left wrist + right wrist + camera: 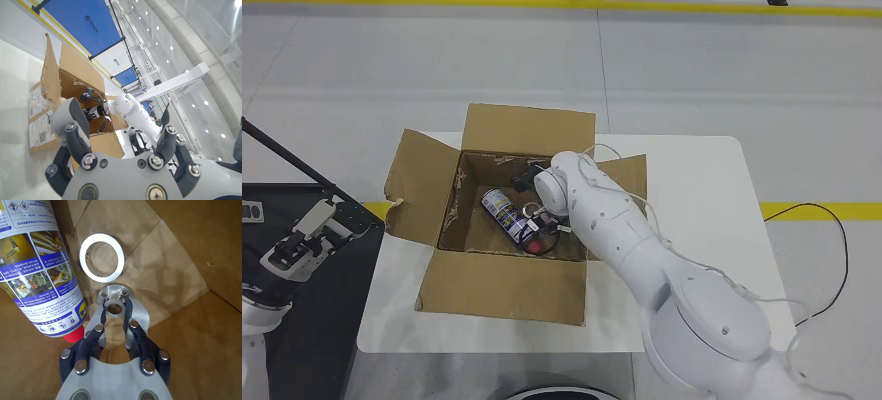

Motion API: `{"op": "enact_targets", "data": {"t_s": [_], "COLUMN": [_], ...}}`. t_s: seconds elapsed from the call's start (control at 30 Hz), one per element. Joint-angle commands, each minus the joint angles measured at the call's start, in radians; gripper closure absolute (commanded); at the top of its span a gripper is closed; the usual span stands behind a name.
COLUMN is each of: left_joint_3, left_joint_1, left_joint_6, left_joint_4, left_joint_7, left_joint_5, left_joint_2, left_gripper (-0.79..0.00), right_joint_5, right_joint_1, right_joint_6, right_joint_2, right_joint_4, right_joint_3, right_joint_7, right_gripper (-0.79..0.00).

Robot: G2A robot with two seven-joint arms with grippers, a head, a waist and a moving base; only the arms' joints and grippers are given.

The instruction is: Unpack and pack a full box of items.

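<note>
An open cardboard box point(504, 288) stands on the white table point(692, 180). A blue and white spray can point(506, 214) with a red cap lies on the box floor. Beside the can point(37, 275) lie a flat metal ring point(102, 257) and a small flanged metal hub point(115, 305). My right gripper point(115, 311) is down inside the box, its two fingers closed against the hub's collar on both sides. In the top view the right gripper point(539, 222) sits by the can's red end. My left gripper point(121, 121) is open and holds nothing; it stays off the table's left side point(302, 240).
The box's flaps point(528, 128) are folded outward on all sides, and its walls stand close around the right gripper. A black cart point(332, 290) lies under the left arm. From the left wrist, the box point(85, 79) and the right arm point(132, 111) show farther off.
</note>
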Motion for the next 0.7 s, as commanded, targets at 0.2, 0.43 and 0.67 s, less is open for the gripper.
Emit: {"op": "enact_targets", "data": {"t_s": [0.2,0.43,0.67], "left_joint_3": [0.0,0.0,0.0], "left_joint_1": [0.0,0.0,0.0], "left_joint_6": [0.0,0.0,0.0], "left_joint_4": [0.0,0.0,0.0], "left_joint_7": [0.0,0.0,0.0], "left_joint_5": [0.0,0.0,0.0], "left_joint_2": [0.0,0.0,0.0], "left_gripper": [-0.785,-0.785,-0.785], "right_joint_5": [0.006,0.025,0.033], "right_joint_1": [0.012,0.047,0.078], "right_joint_6": [-0.028,-0.088,-0.13], "right_joint_2": [-0.007,0.001,0.021], "right_joint_4": [0.03,0.042,0.033], "right_joint_3": [0.021,0.052,0.081], "right_joint_7": [-0.012,-0.031,-0.032], "right_gripper": [0.0,0.0,0.0]}}
